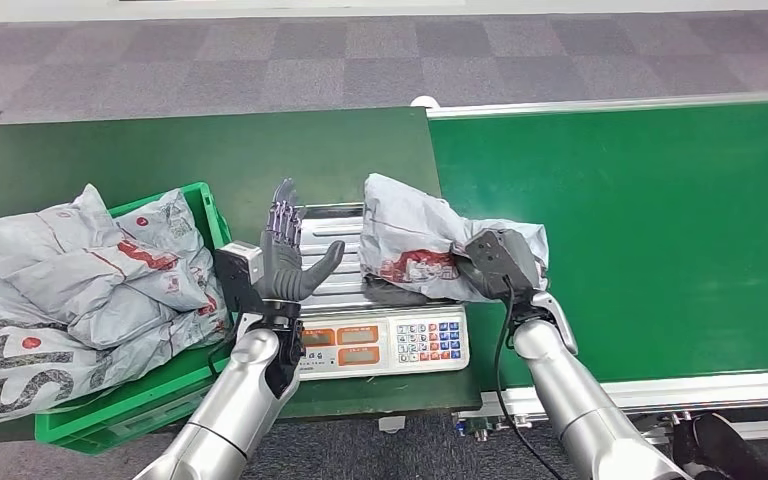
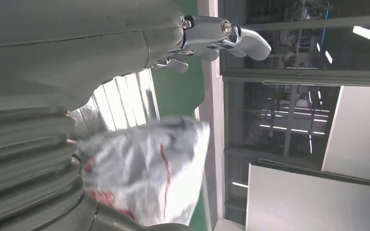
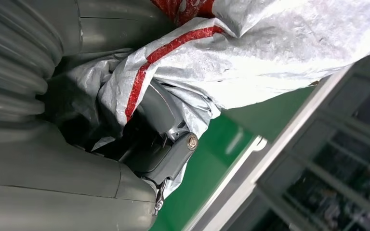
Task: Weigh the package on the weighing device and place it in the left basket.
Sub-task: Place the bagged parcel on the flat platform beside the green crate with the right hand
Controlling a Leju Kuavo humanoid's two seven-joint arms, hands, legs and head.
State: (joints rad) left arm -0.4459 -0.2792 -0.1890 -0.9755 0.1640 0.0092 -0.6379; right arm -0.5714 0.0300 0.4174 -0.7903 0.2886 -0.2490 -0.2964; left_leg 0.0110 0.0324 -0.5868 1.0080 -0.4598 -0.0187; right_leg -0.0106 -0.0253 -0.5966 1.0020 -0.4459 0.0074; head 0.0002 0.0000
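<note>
Weighing is in hand: right robot hand (image 1: 480, 268) grips the package (image 1: 415, 240) at frame centre, partly over the scale (image 1: 380, 330), while left robot hand (image 1: 290, 250) waits open; next, probably settling it flat.

Silver arms (image 1: 235, 400) — black cable (image 1: 502, 345), grey ribbed wrist covers (image 2: 24, 159).

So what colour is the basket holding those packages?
Bright green basket, clearest in the head view.
</note>
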